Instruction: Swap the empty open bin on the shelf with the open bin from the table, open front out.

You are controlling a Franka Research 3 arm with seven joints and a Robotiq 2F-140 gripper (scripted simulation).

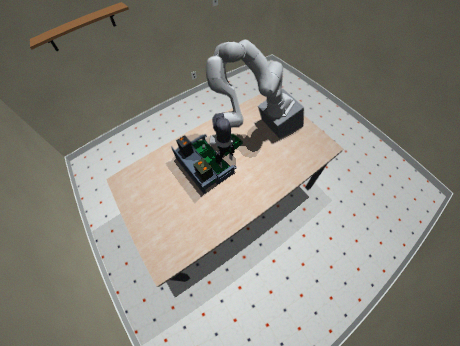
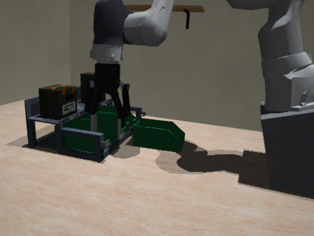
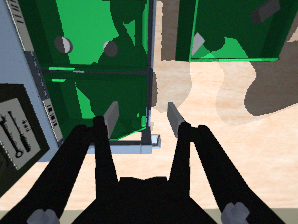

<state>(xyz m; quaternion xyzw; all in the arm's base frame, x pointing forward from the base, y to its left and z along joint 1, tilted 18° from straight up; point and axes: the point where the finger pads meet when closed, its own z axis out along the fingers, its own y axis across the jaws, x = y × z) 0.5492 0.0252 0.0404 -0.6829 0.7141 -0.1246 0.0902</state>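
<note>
The shelf [image 2: 82,135] [image 3: 120,148] holds green open bins side by side. The empty bin [image 3: 85,102] [image 2: 75,141] is in the end place, open front toward the lip. My gripper [image 1: 225,156] [image 2: 107,133] [image 3: 143,108] points down, part open, with nothing held. In the wrist view one finger is over the empty bin's front part, the other beyond the shelf's front lip. The side bar hides one fingertip in the exterior view. The green bin with parts [image 2: 153,134] [image 3: 232,50] stands on the table in front of the shelf; grey parts show inside it.
A neighbouring shelf bin [image 3: 90,25] holds round parts [image 3: 63,45]. Two dark boxes with orange marks, one near the empty bin [image 1: 203,170] [image 2: 56,102] and one farther along [image 1: 184,145] [image 2: 88,90], stand on the shelf's upper board. The robot's base [image 1: 282,117] is across the table.
</note>
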